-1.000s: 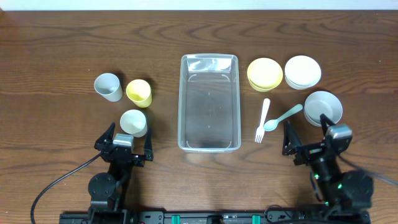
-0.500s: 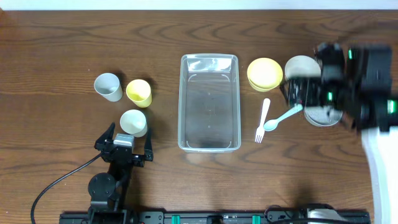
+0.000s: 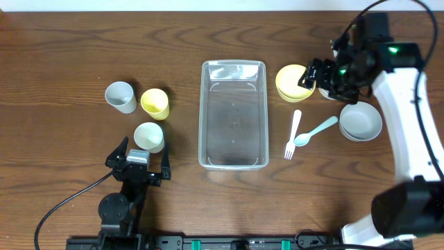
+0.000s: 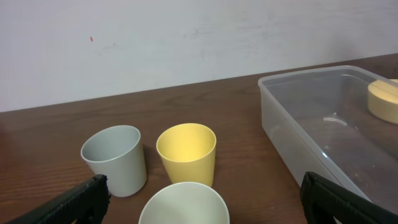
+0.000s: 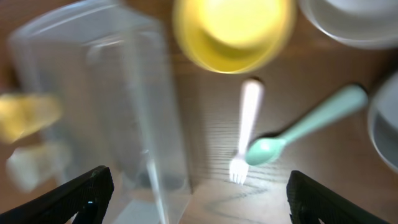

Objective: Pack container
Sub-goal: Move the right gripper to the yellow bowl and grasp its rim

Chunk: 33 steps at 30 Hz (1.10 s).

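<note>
The clear container (image 3: 233, 114) lies lengthwise mid-table with nothing in it. My right gripper (image 3: 316, 75) hangs open above the far right of the table, over the gap between the yellow bowl (image 3: 294, 82) and a white bowl it mostly hides. The blurred right wrist view looks down on the container (image 5: 93, 93), the yellow bowl (image 5: 233, 31), a white fork (image 5: 245, 124) and a mint spoon (image 5: 305, 127); the right gripper (image 5: 199, 205) holds nothing. My left gripper (image 3: 139, 164) rests open at the near left, just in front of a pale cup (image 4: 183, 202).
A grey cup (image 3: 121, 96) and a yellow cup (image 3: 155, 103) stand left of the container. A pale grey bowl (image 3: 361, 120) sits at the right, with the fork (image 3: 293, 134) and spoon (image 3: 316, 130) between it and the container. The white right arm (image 3: 409, 132) runs along the right edge.
My right arm has swung from the near right edge up and away to the far right, above the bowls. The left arm and all objects have stayed put.
</note>
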Each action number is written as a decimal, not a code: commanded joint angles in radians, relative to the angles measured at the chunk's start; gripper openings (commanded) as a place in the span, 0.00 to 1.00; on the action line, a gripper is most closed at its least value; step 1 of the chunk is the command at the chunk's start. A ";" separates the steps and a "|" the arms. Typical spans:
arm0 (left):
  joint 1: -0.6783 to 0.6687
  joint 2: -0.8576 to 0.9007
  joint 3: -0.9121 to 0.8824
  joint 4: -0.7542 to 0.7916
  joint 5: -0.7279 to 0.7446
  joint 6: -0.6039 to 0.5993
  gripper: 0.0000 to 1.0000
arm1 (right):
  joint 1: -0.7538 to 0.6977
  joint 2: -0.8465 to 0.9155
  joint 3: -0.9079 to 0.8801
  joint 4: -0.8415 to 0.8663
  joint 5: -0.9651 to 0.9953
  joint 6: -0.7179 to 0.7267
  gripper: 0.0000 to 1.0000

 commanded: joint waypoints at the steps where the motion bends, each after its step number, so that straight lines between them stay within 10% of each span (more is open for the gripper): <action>1: 0.005 -0.005 -0.018 -0.034 0.007 0.005 0.98 | 0.060 0.042 -0.014 0.000 0.238 0.289 0.91; 15: 0.005 -0.005 -0.018 -0.034 0.007 0.005 0.98 | 0.190 0.241 -0.028 0.113 0.405 0.571 0.73; 33: 0.005 -0.005 -0.018 -0.034 0.007 0.005 0.98 | 0.154 0.422 -0.028 0.217 0.404 0.574 0.54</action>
